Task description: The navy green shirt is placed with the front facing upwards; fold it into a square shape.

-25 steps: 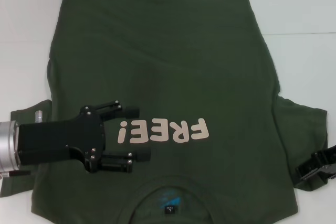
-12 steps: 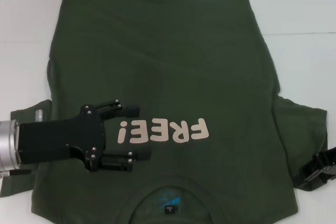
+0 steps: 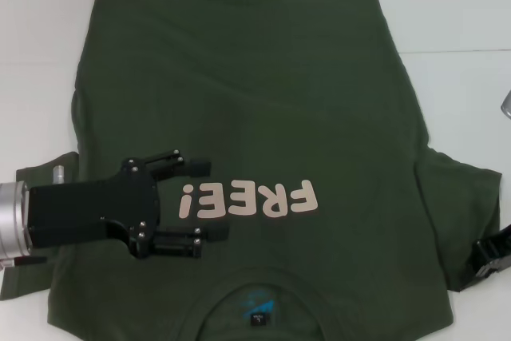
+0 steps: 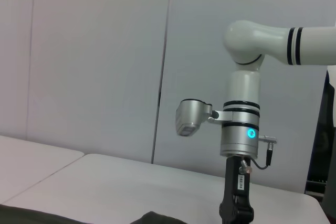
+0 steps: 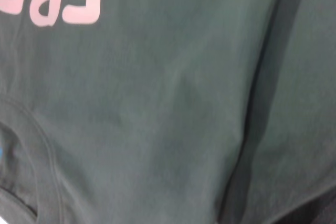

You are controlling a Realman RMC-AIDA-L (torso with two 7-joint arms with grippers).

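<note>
Green navy green shirt (image 3: pixel 255 117) lies unfolded on counter (image 3: pixel 455 13), left gripper (image 3: pixel 207 200) wide over chest unchanged, right gripper (image 3: pixel 491 257) closing on sleeve edge and drawing it outward, fold not started.

The navy green shirt (image 3: pixel 255 117) is spread over the table (image 3: pixel 455 13), filling the frame's centre (its collar at the bottom edge); the left gripper (image 3: pixel 204 199) is placed over its lower left.

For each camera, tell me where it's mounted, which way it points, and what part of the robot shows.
Head view: looks down on the navy green shirt; left end effector open above it, right end effector at the sleeve edge.
Left wrist view: faces across the table toward the right arm.
Right wrist view: close above the shirt; no robot parts visible.
Shared: the FREE! lettering appears in head and right wrist views.
</note>
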